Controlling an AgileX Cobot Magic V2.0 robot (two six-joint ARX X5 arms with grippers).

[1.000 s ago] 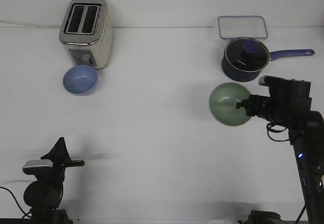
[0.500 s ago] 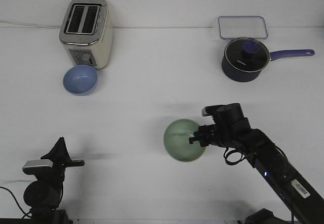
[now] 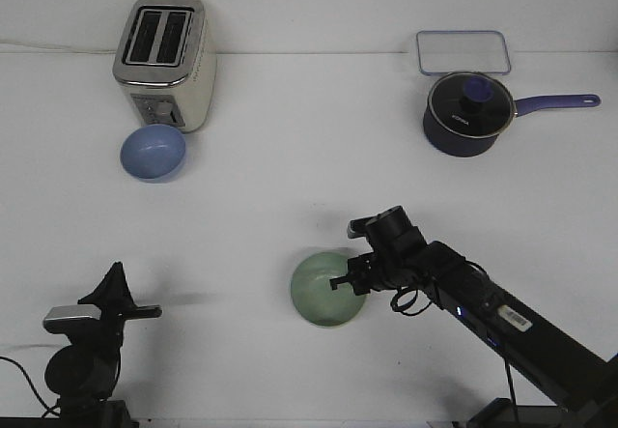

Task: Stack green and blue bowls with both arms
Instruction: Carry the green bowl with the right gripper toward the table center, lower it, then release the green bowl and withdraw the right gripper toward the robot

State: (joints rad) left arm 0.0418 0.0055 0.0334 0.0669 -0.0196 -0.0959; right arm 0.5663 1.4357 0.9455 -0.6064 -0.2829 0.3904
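Note:
The pale green bowl [image 3: 323, 291] is at the front middle of the table, upright. My right gripper [image 3: 345, 280] is shut on its right rim, the arm reaching in from the front right. I cannot tell whether the bowl rests on the table or hangs just above it. The periwinkle blue bowl [image 3: 153, 152] stands upright at the back left, just in front of the toaster, far from both grippers. My left gripper [image 3: 116, 283] is at the front left edge, far from both bowls, and holds nothing that I can see. Its jaws are too dark to read.
A cream toaster [image 3: 164, 59] stands at the back left behind the blue bowl. A dark navy lidded saucepan [image 3: 467, 112] with a long handle and a clear rectangular lid [image 3: 463, 51] are at the back right.
My right gripper has carried the green bowl from the right side, near the saucepan, leftward and toward the front to the table's front middle. The blue bowl and left arm have not moved.

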